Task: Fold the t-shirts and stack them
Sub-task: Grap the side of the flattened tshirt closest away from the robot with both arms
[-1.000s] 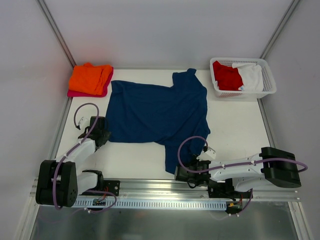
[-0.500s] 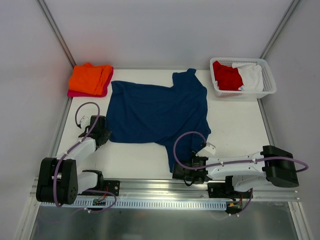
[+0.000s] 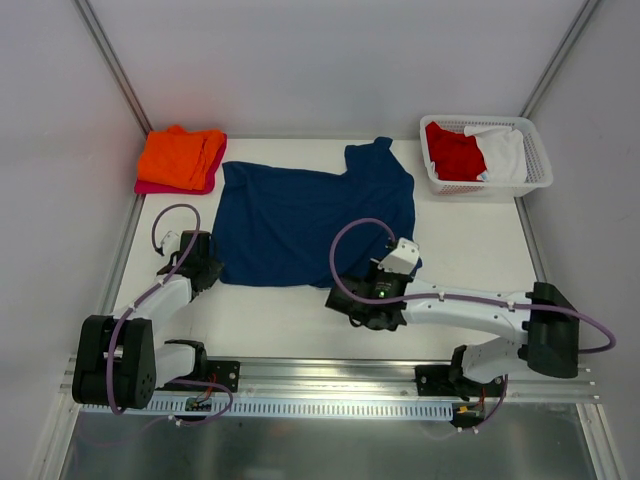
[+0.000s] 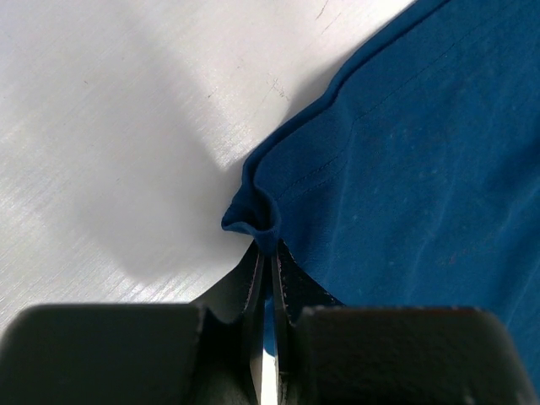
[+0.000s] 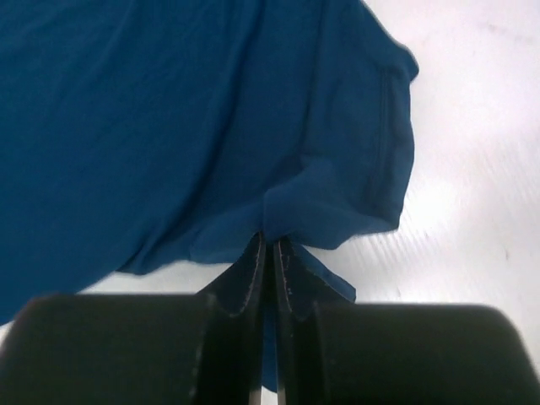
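A navy blue t-shirt (image 3: 310, 215) lies spread on the white table. My left gripper (image 3: 207, 268) is shut on the shirt's near left hem corner (image 4: 257, 221), pinching a small fold of cloth. My right gripper (image 3: 352, 300) is shut on the shirt's near right part, with navy cloth (image 5: 278, 221) bunched between its jaws and lifted over the shirt's lower edge. An orange t-shirt (image 3: 180, 155) lies folded on a magenta-pink one (image 3: 170, 187) at the back left. A red t-shirt (image 3: 453, 152) and a white one (image 3: 502, 152) lie in the basket.
A white plastic lattice basket (image 3: 535, 172) stands at the back right. Grey walls enclose the table on three sides. A metal rail (image 3: 320, 405) runs along the near edge by the arm bases.
My right gripper has moved away from the near edge toward the table's middle, carrying the shirt's near right flap up with it. My left gripper has stayed on the left hem corner.
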Robot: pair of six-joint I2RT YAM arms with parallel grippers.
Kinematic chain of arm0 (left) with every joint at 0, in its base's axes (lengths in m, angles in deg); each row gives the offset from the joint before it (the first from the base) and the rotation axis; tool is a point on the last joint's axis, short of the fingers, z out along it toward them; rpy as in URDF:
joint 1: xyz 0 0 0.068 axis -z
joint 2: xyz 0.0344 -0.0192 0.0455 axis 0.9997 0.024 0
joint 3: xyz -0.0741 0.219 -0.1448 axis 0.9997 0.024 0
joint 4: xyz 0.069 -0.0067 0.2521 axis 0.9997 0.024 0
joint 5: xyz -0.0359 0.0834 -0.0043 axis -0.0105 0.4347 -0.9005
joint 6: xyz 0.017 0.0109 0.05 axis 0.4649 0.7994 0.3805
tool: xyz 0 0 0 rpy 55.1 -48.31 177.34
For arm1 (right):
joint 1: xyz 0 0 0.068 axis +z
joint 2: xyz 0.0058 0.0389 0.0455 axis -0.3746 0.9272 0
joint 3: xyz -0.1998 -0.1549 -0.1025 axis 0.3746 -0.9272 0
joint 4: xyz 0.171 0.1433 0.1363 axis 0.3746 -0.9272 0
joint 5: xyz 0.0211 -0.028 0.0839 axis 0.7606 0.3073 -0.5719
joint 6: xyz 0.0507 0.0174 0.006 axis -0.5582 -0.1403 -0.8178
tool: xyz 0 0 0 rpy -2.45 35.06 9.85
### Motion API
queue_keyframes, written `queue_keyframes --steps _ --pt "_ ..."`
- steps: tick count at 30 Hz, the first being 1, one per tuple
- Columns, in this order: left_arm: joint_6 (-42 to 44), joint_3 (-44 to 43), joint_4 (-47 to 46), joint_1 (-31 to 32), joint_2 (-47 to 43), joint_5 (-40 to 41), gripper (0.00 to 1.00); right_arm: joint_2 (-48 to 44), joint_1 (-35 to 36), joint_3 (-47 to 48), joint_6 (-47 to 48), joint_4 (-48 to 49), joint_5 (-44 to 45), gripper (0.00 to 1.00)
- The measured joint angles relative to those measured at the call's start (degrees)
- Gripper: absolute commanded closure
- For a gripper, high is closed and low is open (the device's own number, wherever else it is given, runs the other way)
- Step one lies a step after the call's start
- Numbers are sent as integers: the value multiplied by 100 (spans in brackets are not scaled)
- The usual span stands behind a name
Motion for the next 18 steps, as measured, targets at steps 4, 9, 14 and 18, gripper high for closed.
queue_keyframes --steps 4,9,14,18 --pt "57 0 13 0 -26 -15 100 520 -603 164 1021 643 74 99" --pt "302 4 190 0 -216 -83 100 1003 -1067 376 1996 1187 50 100" --pt "522 -151 398 0 -420 -92 100 1294 -1268 824 2651 1473 57 99" --pt "706 -446 527 0 -494 -92 100 1303 -1515 1010 3150 1690 57 99"
